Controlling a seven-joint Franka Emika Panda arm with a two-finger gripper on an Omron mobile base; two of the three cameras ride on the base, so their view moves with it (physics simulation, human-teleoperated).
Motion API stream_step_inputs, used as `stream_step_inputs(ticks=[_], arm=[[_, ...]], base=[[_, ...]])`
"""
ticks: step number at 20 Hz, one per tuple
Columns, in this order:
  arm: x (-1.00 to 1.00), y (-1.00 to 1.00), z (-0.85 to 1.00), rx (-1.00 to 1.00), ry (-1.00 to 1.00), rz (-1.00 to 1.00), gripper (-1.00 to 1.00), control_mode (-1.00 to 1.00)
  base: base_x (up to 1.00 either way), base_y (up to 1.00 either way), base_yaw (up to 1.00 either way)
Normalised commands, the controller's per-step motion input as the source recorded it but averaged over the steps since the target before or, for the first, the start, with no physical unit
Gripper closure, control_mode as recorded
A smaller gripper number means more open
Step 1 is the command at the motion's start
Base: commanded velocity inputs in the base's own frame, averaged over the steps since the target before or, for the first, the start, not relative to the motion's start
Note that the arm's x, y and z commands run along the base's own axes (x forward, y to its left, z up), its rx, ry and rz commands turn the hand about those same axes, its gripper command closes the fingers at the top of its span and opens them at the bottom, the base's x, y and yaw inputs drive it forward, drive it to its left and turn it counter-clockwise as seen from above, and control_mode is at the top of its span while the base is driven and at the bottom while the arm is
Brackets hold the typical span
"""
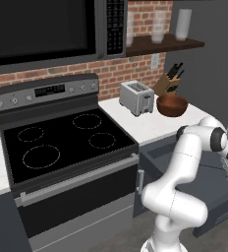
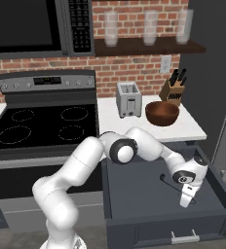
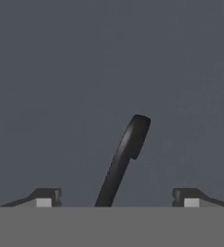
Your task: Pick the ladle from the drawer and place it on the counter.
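Note:
The drawer (image 2: pixel 134 194) is pulled out below the counter (image 2: pixel 144 130), a wide dark grey box with a flat front. On its floor, toward the right, lies the ladle (image 2: pixel 169 182), slim and dark. My gripper (image 2: pixel 185 201) hangs low inside the drawer, right over the ladle. In the hand view the ladle (image 3: pixel 126 153) runs up between my two fingertips, its rounded end farthest from me. The gripper (image 3: pixel 118 198) is open, its tips wide apart on either side of the handle and not touching it.
On the counter stand a toaster (image 2: pixel 128 99), a brown wooden bowl (image 2: pixel 161 113) and a knife block (image 2: pixel 172 87). The black stovetop (image 2: pixel 42 126) lies to the left. The drawer's side wall (image 2: pixel 218 187) rises close to my hand on the right.

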Motion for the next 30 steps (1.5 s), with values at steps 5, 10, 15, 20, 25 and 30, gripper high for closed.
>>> stream_step_inputs(ticks=[5, 10, 15, 20, 25, 30], arm=[[0.03, 0.01, -0.11, 0.00, -0.05, -0.01, 1.00, -1.00], [-0.22, 0.00, 0.19, 0.00, 0.00, 0.00, 1.00, -1.00], [-0.26, 0.00, 0.81, 0.05, -0.02, 0.00, 1.00, -1.00], [-0.15, 0.00, 1.00, 0.16, -0.09, 0.00, 1.00, -1.00], [-0.17, 0.37, 1.00, 0.17, -0.14, -0.06, 1.00, -1.00], [-0.06, 0.97, 1.00, 0.05, -0.11, -0.14, 1.00, -1.00]], base=[[0.00, 0.00, 0.00], [0.00, 0.00, 0.00], [0.00, 0.00, 0.00], [0.00, 0.00, 0.00], [0.00, 0.00, 0.00], [0.00, 0.00, 0.00]])
